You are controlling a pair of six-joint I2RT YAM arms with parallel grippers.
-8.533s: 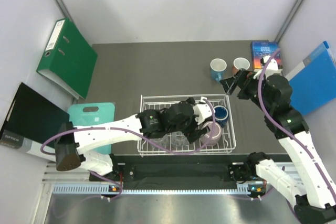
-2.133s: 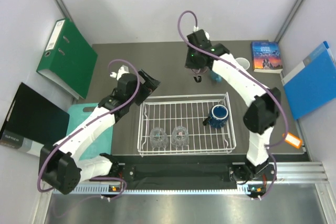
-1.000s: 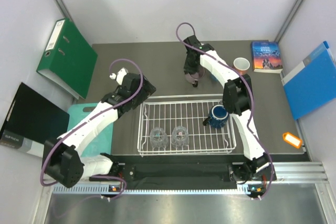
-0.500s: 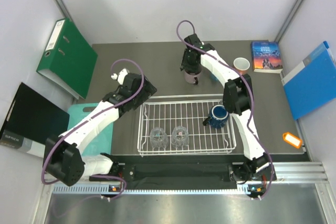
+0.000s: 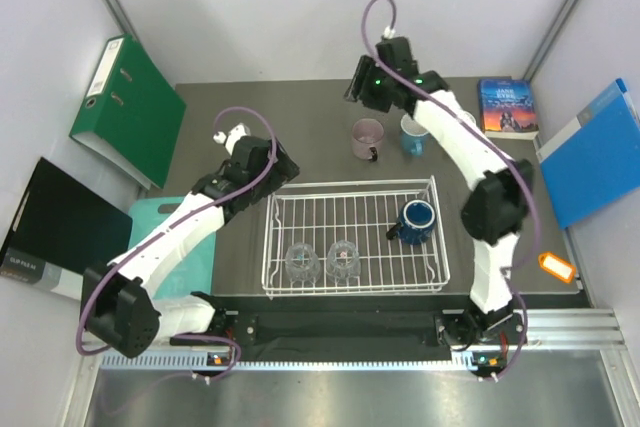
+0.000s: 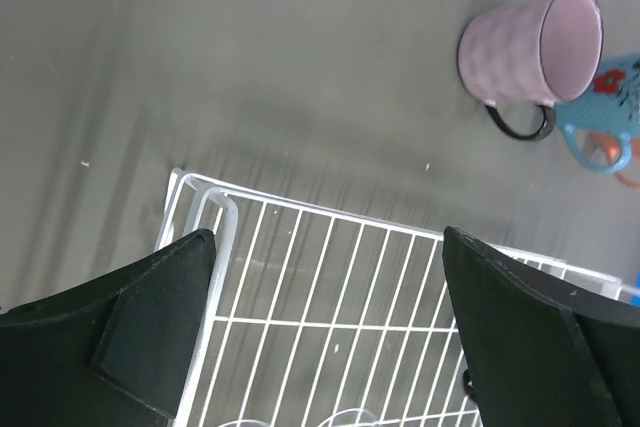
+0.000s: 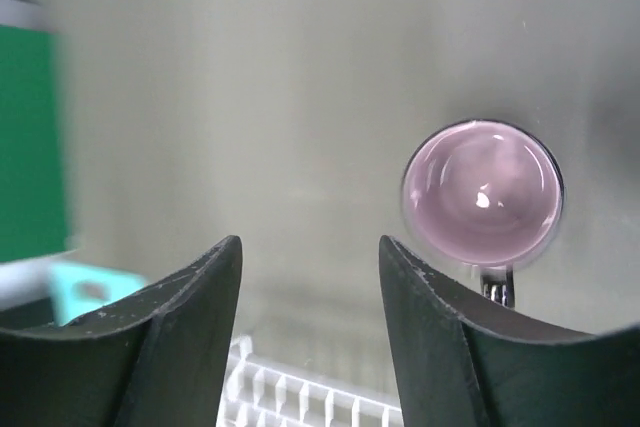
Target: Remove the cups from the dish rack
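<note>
In the white wire dish rack nearest the arms stay two clear glass tumblers and the dark navy mug. The left gripper still hovers wide apart over the rack's far left corner. Beyond the rack, the mauve-pink mug now stands free on the dark desk beside the light blue mug. The right gripper, down on the pink mug a moment ago, has risen, its fingers apart and empty.

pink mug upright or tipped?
Upright. The pink mug stands on the table beyond the rack, mouth up; the right wrist view looks straight down into its round opening.
</note>
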